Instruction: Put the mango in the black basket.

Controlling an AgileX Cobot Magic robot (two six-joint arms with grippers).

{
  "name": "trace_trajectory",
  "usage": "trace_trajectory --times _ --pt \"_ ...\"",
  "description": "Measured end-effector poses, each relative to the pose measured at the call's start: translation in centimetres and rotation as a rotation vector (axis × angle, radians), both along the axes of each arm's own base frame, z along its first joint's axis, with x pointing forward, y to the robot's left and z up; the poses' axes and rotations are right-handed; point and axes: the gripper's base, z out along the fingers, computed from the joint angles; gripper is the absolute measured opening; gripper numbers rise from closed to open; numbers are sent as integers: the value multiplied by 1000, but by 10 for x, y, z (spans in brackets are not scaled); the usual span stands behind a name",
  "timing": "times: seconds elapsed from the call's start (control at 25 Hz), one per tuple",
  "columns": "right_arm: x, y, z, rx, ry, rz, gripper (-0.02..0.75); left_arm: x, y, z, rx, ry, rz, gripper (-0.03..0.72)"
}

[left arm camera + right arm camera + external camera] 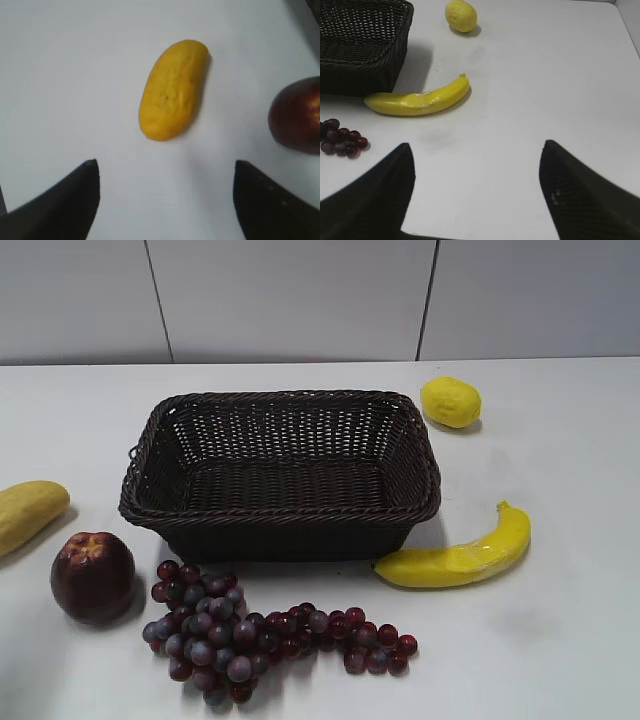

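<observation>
Mango (28, 512) lies at the counter's (570, 640) far left, well apart from the black basket (282, 472); left wrist view: mango (172, 90) rests ahead of the left end effector (166, 192), jaws spread wide, gripping nothing; right wrist view: right end effector (476, 187) gapes empty near the banana (417, 98).

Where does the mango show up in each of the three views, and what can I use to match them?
Exterior view: the mango lies at the far left edge, partly cut off, beside the dark red apple.
Left wrist view: centre, lying free on the table ahead of the open left gripper.
Right wrist view: not in it.
Shared landmark: the apple, at the left wrist view's right edge.
</observation>
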Motion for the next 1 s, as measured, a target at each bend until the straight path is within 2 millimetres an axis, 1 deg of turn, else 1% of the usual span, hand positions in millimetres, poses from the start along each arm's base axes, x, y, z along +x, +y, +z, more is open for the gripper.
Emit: trace_trajectory --times 0.08,0.24,0.4,0.48,0.64,0.76,1.0 --pt "0 0 0 0 0 0 593 18 -1 -2 11 16 -20 631" --pt "0 0 0 0 0 0 593 51 -4 -12 33 63 -66 629" --pt "0 0 0 0 0 0 593 77 -8 -33 37 132 -131 629" --pt "0 0 0 0 0 0 593 87 -9 -47 47 174 -164 629" --pt "0 0 0 0 0 0 593 101 -10 -77 72 260 -238 629" --pt "0 0 0 0 0 0 593 108 -10 -98 88 304 -260 629" --pt "0 0 0 0 0 0 593 118 -8 -129 126 340 -287 629"
